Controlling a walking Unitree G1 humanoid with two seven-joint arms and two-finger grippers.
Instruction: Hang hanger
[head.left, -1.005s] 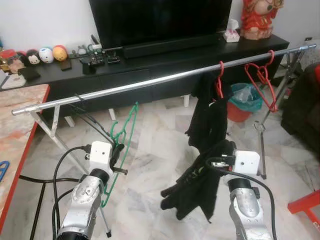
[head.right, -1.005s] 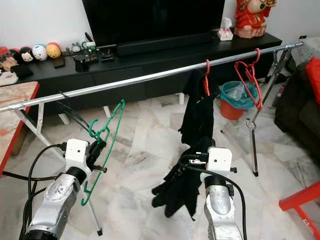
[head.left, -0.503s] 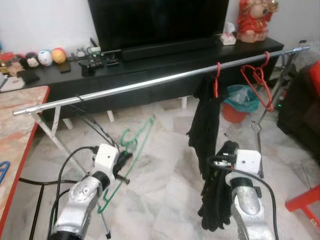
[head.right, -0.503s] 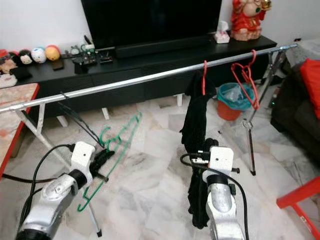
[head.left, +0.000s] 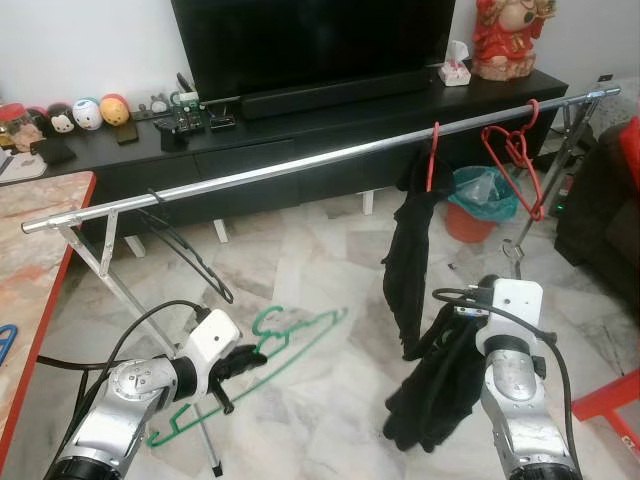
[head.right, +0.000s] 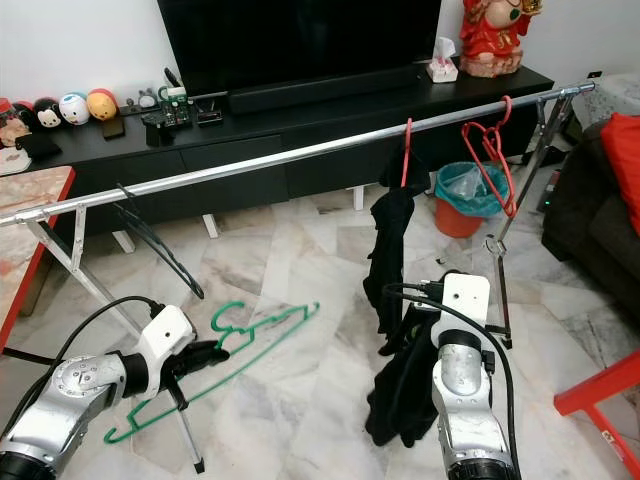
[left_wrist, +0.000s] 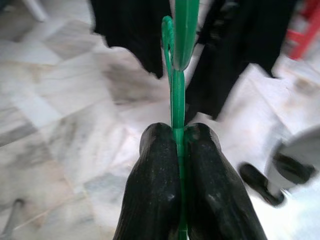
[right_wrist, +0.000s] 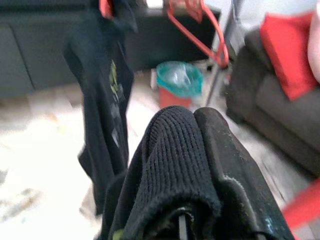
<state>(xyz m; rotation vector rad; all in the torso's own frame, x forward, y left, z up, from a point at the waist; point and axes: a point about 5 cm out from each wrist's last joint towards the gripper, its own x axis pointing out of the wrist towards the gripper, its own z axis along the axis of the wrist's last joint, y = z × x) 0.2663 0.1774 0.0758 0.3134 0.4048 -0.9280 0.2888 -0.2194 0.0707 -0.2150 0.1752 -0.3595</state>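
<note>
The green hanger is pinched between the pressed-together fingers of the left gripper and held low, upright on edge above the floor — well below the rail. The right gripper is clamped on a black garment. Hanging is not yet done — the lift and hooking remain.

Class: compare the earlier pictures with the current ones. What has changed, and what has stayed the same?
The left end effector has turned the green hanger to the right, still upright on edge. The right end effector has drawn the black garment down and to the right. Both remain clamped; the rail and red hangers are unchanged.
</note>
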